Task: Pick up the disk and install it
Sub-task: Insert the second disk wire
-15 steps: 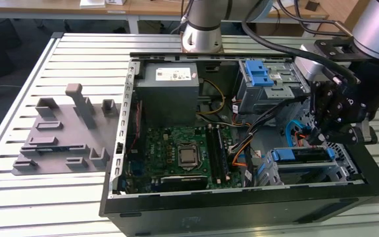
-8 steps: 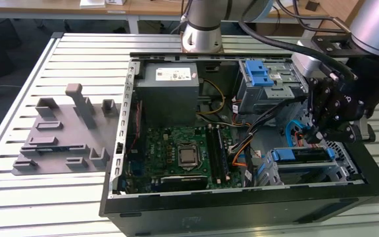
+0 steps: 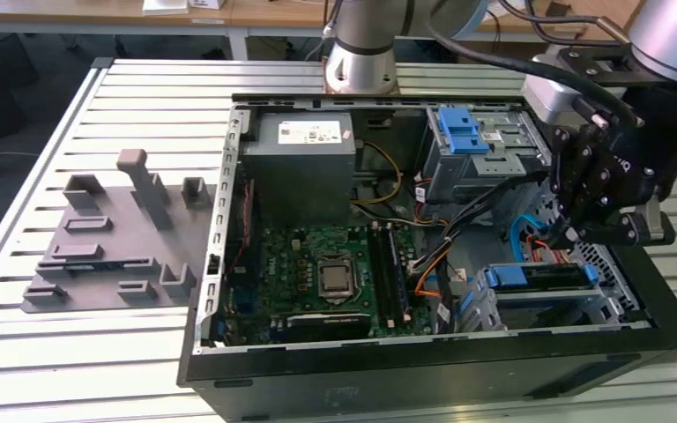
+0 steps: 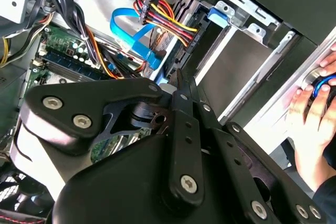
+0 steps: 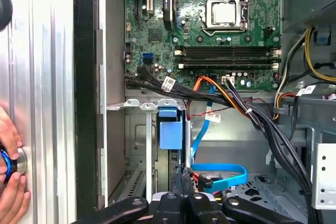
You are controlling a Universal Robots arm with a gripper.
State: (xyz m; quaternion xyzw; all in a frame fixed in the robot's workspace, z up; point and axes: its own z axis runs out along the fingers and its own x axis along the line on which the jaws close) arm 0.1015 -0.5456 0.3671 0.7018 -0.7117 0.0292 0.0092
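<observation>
The disk [image 3: 535,277] lies in the drive bay at the front corner of the open computer case, on the exterior view's right, its blue rail showing. In the first wrist view the disk's blue end [image 5: 169,131] sits between the bay's metal walls. My gripper [image 3: 576,236] hangs inside the case just above and behind the disk. Its fingers [image 5: 182,179] are closed together with nothing between them, a short way from the blue end. In the second wrist view the gripper [image 4: 182,85] points at the bay beside the coloured cables.
A silver cage with a blue latch [image 3: 474,141] and a grey power box [image 3: 303,163] stand at the back. The motherboard [image 3: 327,273] covers part of the case floor. Blue and orange cables [image 5: 220,174] run near the fingers. A person's hand [image 5: 10,182] rests on the table outside the case. A grey fixture [image 3: 115,238] lies at the exterior view's left.
</observation>
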